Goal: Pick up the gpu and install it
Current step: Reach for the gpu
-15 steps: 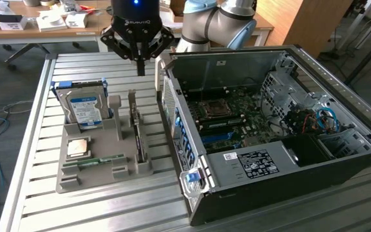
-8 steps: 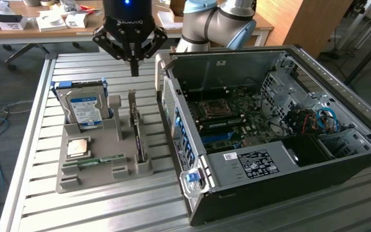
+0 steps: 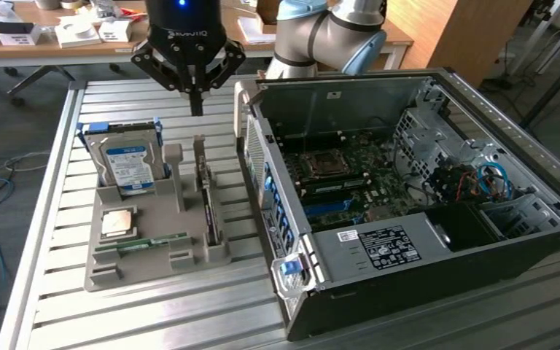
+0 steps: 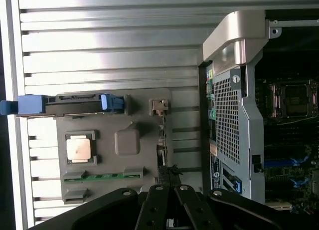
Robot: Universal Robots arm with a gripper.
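Note:
The gpu [image 3: 207, 198] stands on its long edge in a slot of the grey holder [image 3: 114, 275], seen as a thin dark card. My gripper [image 3: 196, 108] hangs above the far end of that card, fingers shut together and holding nothing. A clear gap separates the fingertips from the card's top edge. In the wrist view the gpu [image 4: 161, 140] appears edge-on as a slim dark line, running out from my shut gripper [image 4: 169, 173]. The open computer case [image 3: 407, 182] lies on its side to the exterior view's right of the holder, motherboard [image 3: 343, 179] exposed.
The holder also carries a silver hard drive [image 3: 129, 164] with a blue-white label, a square processor [image 3: 117, 221] and a green memory stick [image 3: 144, 242]. Everything rests on a slatted metal table [image 3: 163, 321]. A cluttered wooden desk [image 3: 66, 33] stands behind.

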